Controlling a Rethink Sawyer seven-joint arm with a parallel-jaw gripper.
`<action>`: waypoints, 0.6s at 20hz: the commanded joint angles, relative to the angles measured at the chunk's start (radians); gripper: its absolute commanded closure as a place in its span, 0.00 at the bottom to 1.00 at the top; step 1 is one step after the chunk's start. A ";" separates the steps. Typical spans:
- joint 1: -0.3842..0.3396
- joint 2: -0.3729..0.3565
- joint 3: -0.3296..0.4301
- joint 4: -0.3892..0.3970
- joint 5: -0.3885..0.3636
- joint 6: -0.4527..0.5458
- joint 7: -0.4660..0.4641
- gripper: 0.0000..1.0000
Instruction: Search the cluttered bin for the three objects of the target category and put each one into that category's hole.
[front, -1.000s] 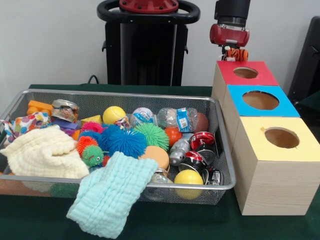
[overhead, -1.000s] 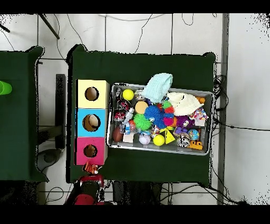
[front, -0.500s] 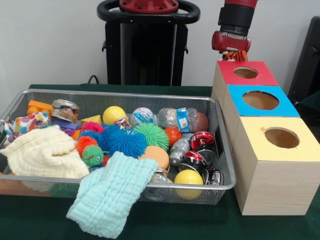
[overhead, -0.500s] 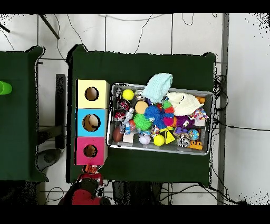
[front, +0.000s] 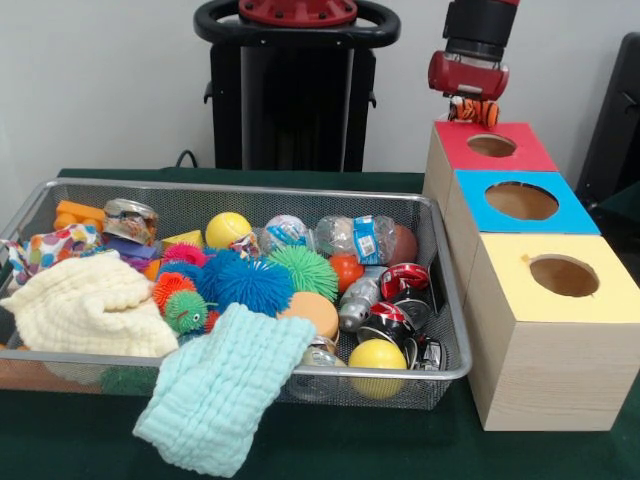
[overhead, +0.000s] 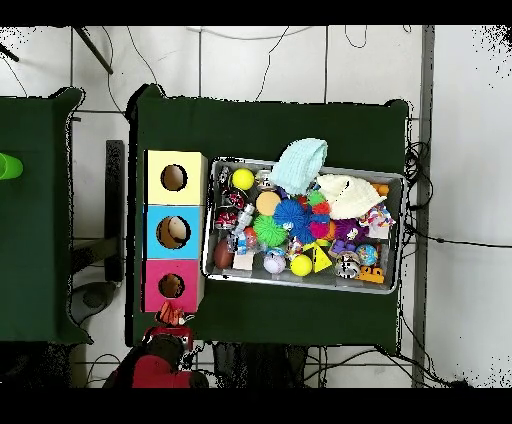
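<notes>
My gripper (front: 472, 108) hangs just behind the far edge of the red box (front: 530, 152), shut on a small orange toy with black stripes (front: 474, 110). The toy is level with the box top, a little short of the red box's round hole (front: 491, 145). From above, the gripper (overhead: 172, 318) and the striped toy (overhead: 173, 315) sit at the red box's (overhead: 155, 300) outer edge. The wire bin (front: 240, 187) holds balls, spiky toys, cans, bottles and cloths.
A blue box (front: 572, 216) and a yellow box (front: 615, 300), each with a round hole, line up beside the red one, to the right of the bin. A mint cloth (front: 220, 390) hangs over the bin's front rim. A cream cloth (front: 90, 305) lies at its left.
The gripper, still holding the striped toy, has shifted slightly toward the red box's edge. Nothing in the bin has moved.
</notes>
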 joint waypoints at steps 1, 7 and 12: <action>-0.090 -0.210 0.074 -0.115 0.001 0.135 0.122 1.00; -0.092 -0.280 0.053 -0.148 0.003 0.262 0.104 1.00; -0.097 -0.266 0.055 -0.156 0.004 0.262 0.120 1.00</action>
